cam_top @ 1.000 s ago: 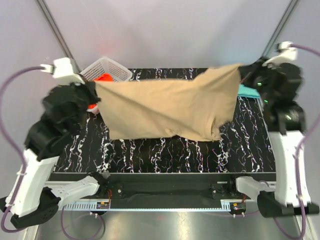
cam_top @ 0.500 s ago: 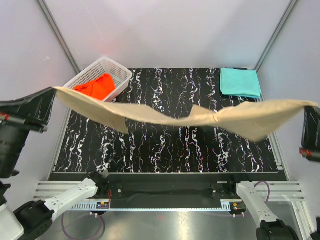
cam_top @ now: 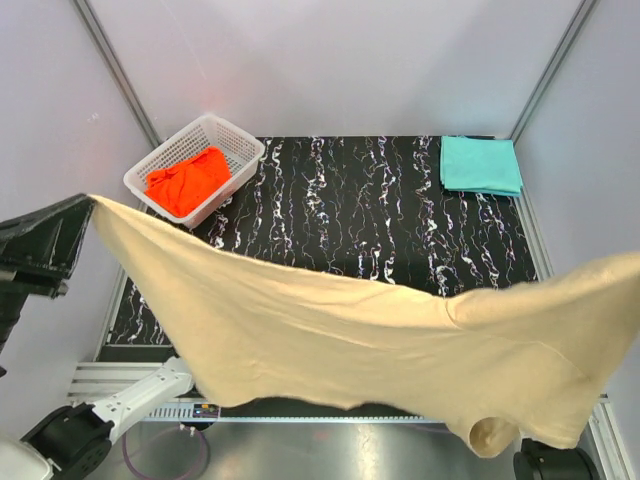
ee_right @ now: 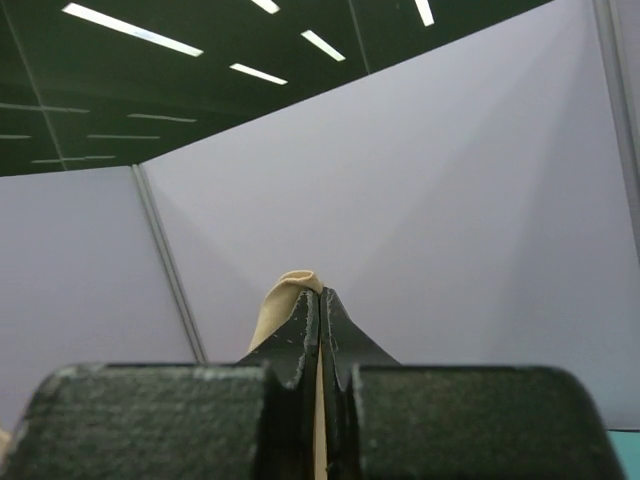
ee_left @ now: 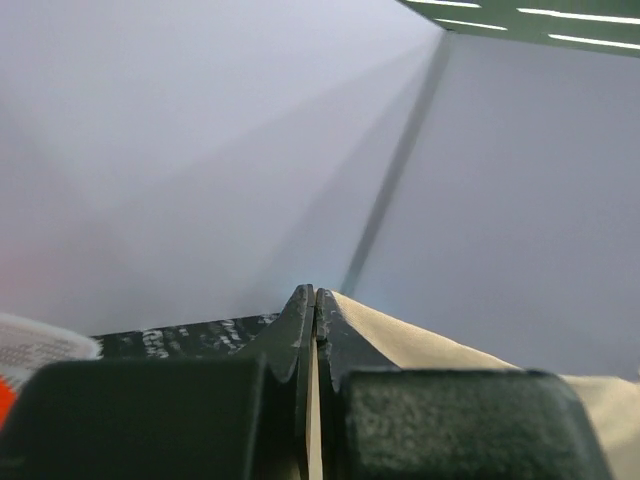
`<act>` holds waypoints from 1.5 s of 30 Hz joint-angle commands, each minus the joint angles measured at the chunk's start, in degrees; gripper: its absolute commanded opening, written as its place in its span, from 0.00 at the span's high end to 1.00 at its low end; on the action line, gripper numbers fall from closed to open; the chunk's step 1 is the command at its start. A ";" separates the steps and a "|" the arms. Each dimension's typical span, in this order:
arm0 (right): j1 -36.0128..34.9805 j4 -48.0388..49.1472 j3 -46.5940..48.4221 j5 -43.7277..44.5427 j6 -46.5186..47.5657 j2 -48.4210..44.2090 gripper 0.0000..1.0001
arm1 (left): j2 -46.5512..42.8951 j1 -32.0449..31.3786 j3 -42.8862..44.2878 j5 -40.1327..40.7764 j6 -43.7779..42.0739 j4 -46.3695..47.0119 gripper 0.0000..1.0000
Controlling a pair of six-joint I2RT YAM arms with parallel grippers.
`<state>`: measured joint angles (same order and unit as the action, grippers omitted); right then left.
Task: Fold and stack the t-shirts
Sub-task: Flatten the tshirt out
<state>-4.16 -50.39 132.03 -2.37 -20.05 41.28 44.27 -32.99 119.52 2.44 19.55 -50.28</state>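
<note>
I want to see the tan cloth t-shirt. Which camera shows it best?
The top external view: the tan cloth t-shirt hangs spread wide across the picture. The left wrist view shows only a strip beside the shut left gripper; the right wrist view only a fold pinched in the shut right gripper.

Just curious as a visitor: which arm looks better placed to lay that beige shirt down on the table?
Probably the left. The left gripper pinches the beige shirt high above the table; the right gripper, also clamped on cloth, is outside the overhead view. Both must lower together.
</note>
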 commanded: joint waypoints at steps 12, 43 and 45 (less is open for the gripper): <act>-1.55 33.84 -42.52 -1.66 8.19 26.74 1.00 | 17.42 4.85 -33.09 30.09 -2.68 10.80 1.00; 0.21 47.32 -29.20 -3.36 19.79 62.63 1.00 | 36.35 24.29 -34.02 18.12 -3.90 22.16 1.00; 0.30 42.78 -27.10 -1.32 21.46 57.09 1.00 | 33.35 24.29 -31.73 20.49 -4.60 21.10 1.00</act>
<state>-4.38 -2.81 99.35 -9.06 -1.74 109.47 85.38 -8.99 82.35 19.31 16.53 -30.35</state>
